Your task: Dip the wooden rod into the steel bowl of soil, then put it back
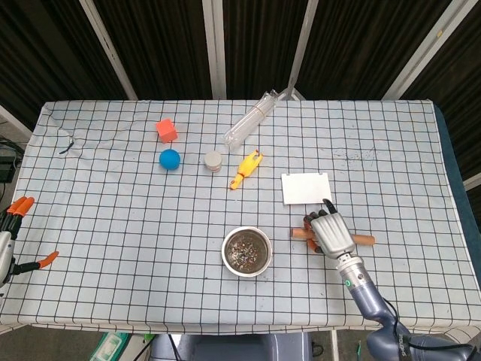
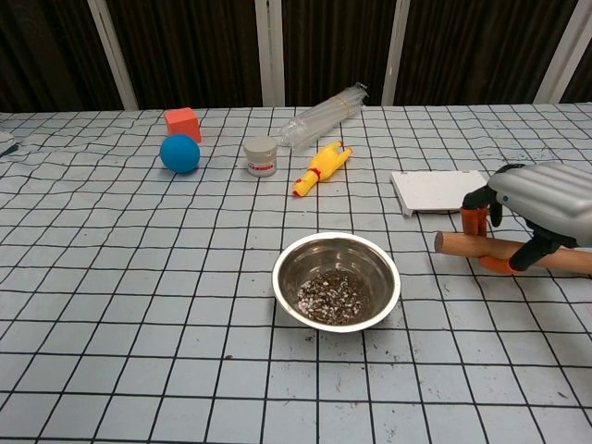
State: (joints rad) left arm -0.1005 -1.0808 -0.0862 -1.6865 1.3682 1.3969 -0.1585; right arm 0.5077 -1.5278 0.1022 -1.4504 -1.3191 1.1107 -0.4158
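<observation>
The wooden rod [image 1: 365,240] [image 2: 451,244] lies nearly level to the right of the steel bowl [image 1: 225,251] [image 2: 378,267], which holds dark soil. My right hand [image 1: 332,234] [image 2: 542,198] grips the rod near its left end, with orange-tipped fingers curled under it. That end points left toward the bowl and stops about a hand's width short of the rim. It seems to hover just above the cloth. My left hand [image 1: 9,239] shows only at the far left edge of the head view, fingers spread and holding nothing.
A white flat box [image 1: 305,187] [image 2: 441,190] lies just behind the right hand. Further back are a yellow rubber chicken [image 1: 246,168], a small white jar [image 1: 213,160], a blue ball [image 1: 170,159], an orange cube [image 1: 166,129] and a clear plastic bottle [image 1: 252,121].
</observation>
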